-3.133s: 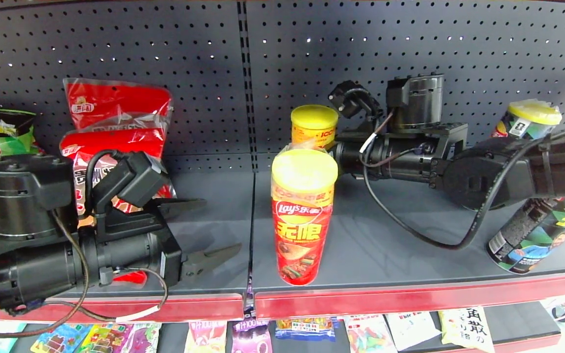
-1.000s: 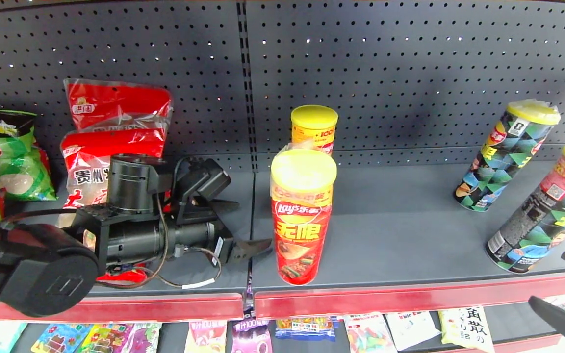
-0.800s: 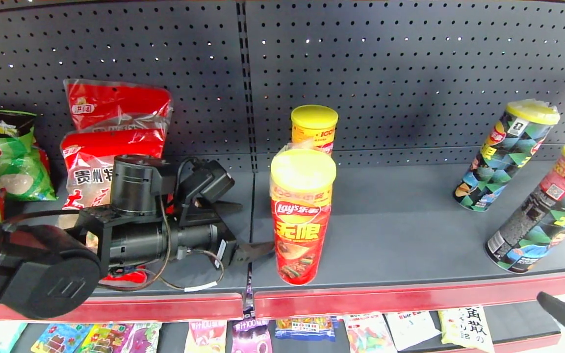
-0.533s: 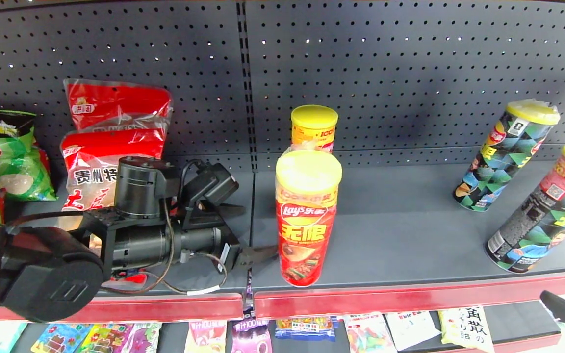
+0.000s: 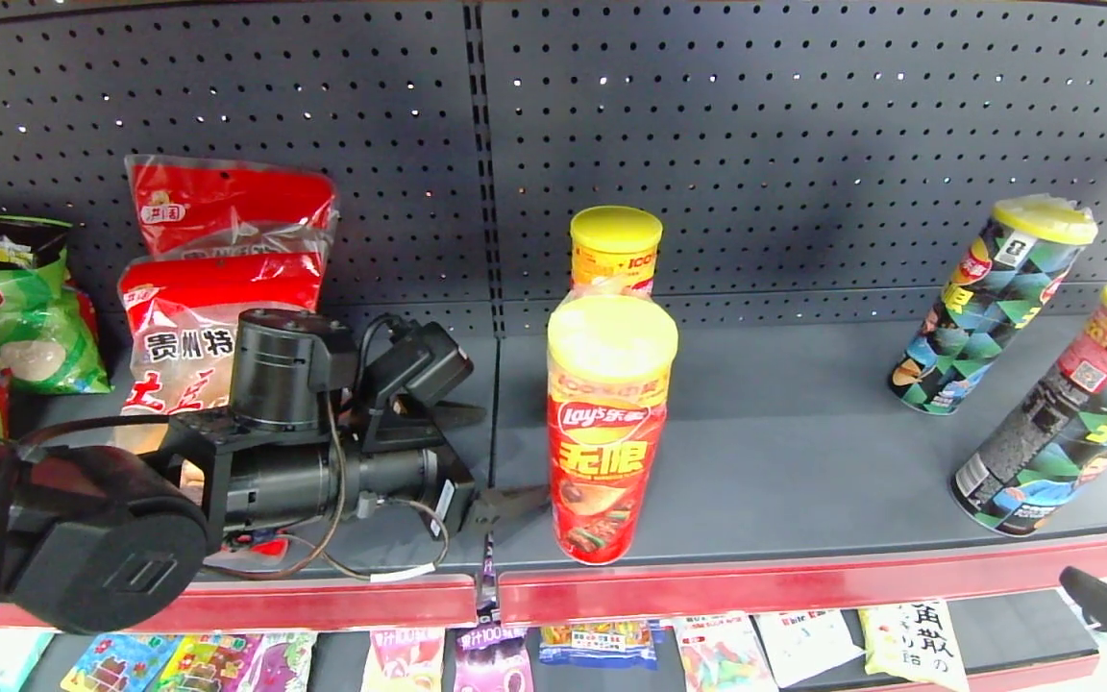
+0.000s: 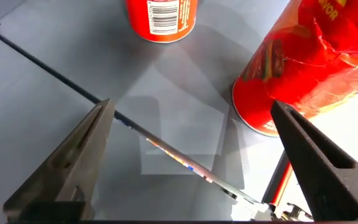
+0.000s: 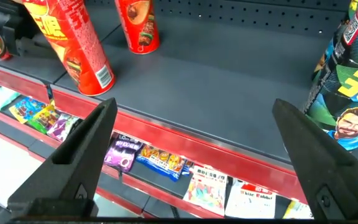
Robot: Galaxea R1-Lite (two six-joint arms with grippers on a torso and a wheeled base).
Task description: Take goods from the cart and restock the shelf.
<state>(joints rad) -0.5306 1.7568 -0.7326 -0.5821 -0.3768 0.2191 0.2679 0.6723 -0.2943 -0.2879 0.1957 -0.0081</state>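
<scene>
1. Grey shelf had a red front lip and dark pegboard behind (snack bags at its left).
2. Red chip can stood upright near the lip, just ahead of a second can.
3. Left gripper was spread wide and held nothing, with one finger right at the red chip can's side; couldn't tell if it touched.
4. Right gripper gaped empty, out front of the lip.

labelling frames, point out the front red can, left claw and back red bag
front red can [image 5: 608, 452], head view, label middle
left claw [image 6: 191, 104], left wrist view, midway between fingertips
back red bag [image 5: 227, 204], head view, red upper panel
</scene>
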